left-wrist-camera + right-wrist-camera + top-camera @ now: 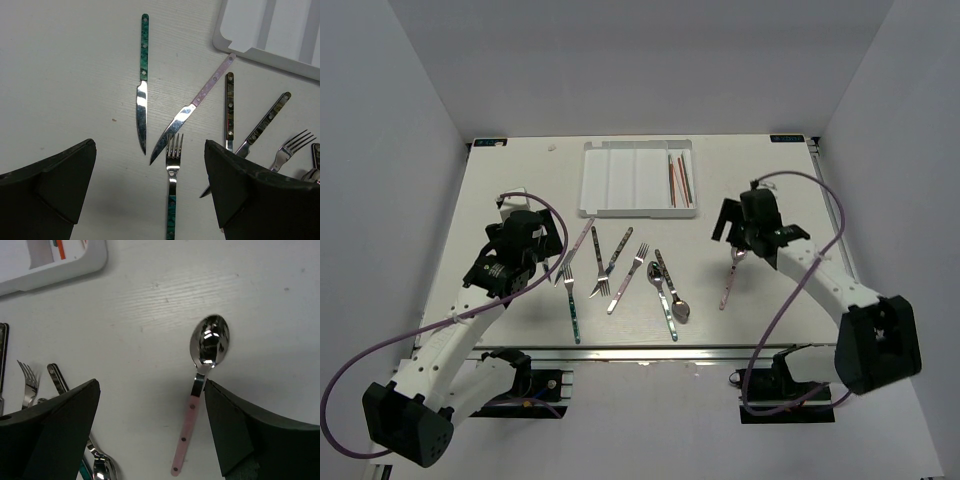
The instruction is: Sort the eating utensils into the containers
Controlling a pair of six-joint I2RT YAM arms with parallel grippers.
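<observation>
Top view: white tray [620, 180] far-centre on the counter [520, 165], chopsticks [678, 180] in its rightmost slot, loose cutlery [620, 275] nearer. Left wrist view: left tool [150, 150] released above a teal-handled knife [142, 107] and a fork [172, 170]. Right wrist view alone shows the right tool [150, 390] released, pink-handled spoon [207, 347] lying free between its fingers.

Left arm [450, 345], right arm [825, 282]: white link shells, black joint housings, black bases. One purple cable [420, 331] looped along each. Left gripper [149, 141], right gripper [150, 382]: matte black, two broad, faceted, wedge-shaped fingers [47, 187] apiece.
</observation>
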